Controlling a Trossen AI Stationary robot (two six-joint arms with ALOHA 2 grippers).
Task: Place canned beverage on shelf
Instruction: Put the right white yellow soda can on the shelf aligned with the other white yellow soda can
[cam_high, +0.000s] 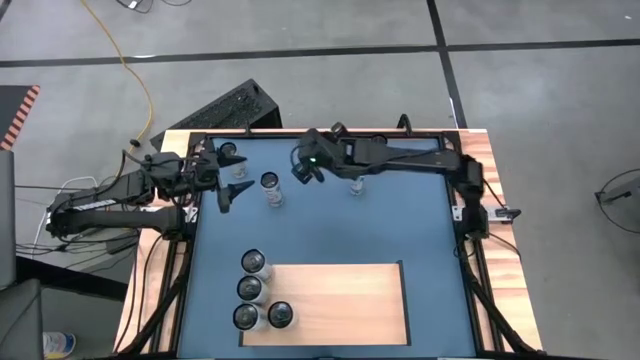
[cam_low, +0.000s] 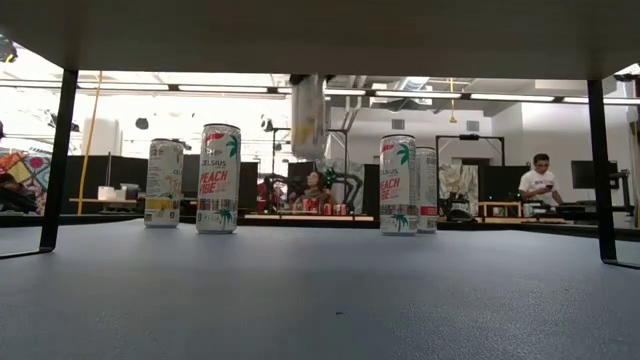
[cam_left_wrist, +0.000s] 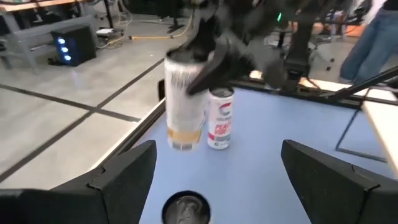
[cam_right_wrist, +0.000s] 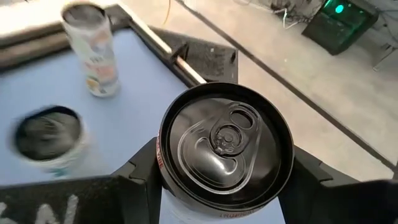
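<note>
My right gripper (cam_high: 301, 168) is shut on a slim beverage can (cam_left_wrist: 184, 99) and holds it above the blue table top near the far edge; in the low view this can (cam_low: 308, 115) hangs clear of the surface. The pale wooden shelf (cam_high: 345, 305) lies flat at the near side, with several cans (cam_high: 250, 289) standing at its left end. My left gripper (cam_high: 234, 192) waits open at the far left, pointing level toward a standing can (cam_high: 269, 186), whose top (cam_left_wrist: 185, 209) shows between its fingers without touching them. My right gripper pinches the can's upper wall just below the rim (cam_right_wrist: 163, 163) between its two fingers (cam_right_wrist: 142, 177), one on each side. The fingers slant down from above, from the table's right side. The can is lifted clear, roughly upright, its lid (cam_right_wrist: 227, 143) facing up and its body hanging below.
Loose cans stand on the blue surface: one at the far left corner (cam_high: 228, 152) and two right of the held can (cam_high: 357, 185). A black frame (cam_high: 455, 215) rims the table. A person (cam_low: 540, 180) sits in the room beyond.
</note>
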